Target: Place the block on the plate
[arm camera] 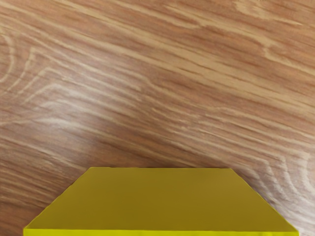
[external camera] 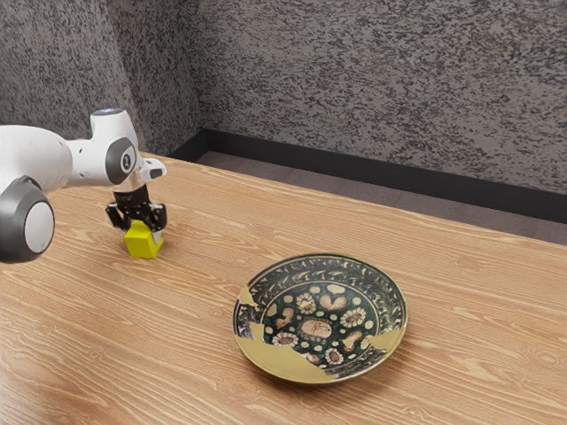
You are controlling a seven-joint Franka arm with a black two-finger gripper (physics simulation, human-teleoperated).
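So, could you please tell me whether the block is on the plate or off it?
Off: wooden tabletop shows between the block and the plate.

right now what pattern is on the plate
Flowers in cream and pinkish brown on dark green, with plain gold patches; the plate shows best in the exterior view.

Plate [external camera: 320, 329] on the table [external camera: 478, 363] — block [external camera: 141, 242] toward the exterior view's left

Our white Franka arm [external camera: 87, 166] reaches in from the exterior view's left, its wrist [external camera: 120, 160] bent so that our black gripper [external camera: 143, 234] hangs below, pointing down.
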